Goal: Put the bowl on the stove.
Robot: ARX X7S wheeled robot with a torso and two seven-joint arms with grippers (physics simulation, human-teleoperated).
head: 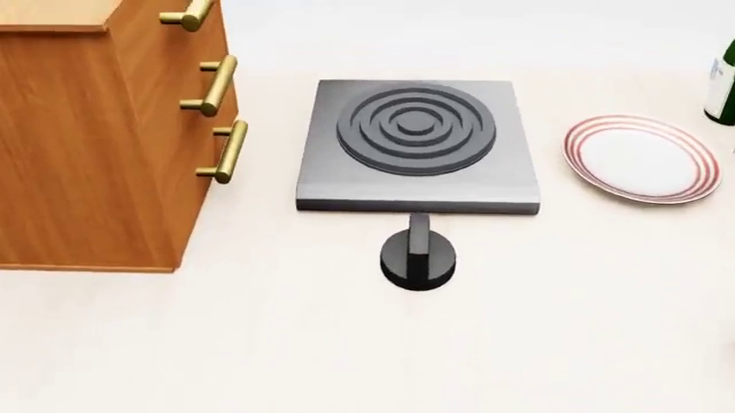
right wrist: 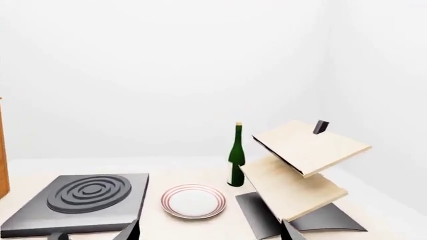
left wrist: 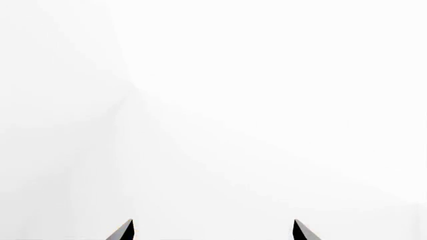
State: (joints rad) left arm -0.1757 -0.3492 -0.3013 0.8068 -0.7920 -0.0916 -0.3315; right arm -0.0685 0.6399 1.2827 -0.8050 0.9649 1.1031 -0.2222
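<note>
The stove [head: 416, 131] is a square dark-grey slab with raised ring burner, lying mid-table in the head view; nothing rests on it. The right wrist view also shows the stove [right wrist: 80, 200], low and off to one side. The bowl is out of view in every frame. My left gripper [left wrist: 213, 231] is open, its two dark fingertips wide apart against a blank white background. My right gripper [right wrist: 210, 232] is open too, fingertips spread above the table near the stove's edge, nothing between them. Neither gripper appears in the head view.
A round black knob [head: 418, 258] sits just in front of the stove. A red-ringed white plate [head: 639, 158] and a green bottle [head: 721, 90] lie to its right. A wooden drawer cabinet [head: 92, 138] stands at left. A tilted wooden shelf rack [right wrist: 303, 170] stands beyond the plate.
</note>
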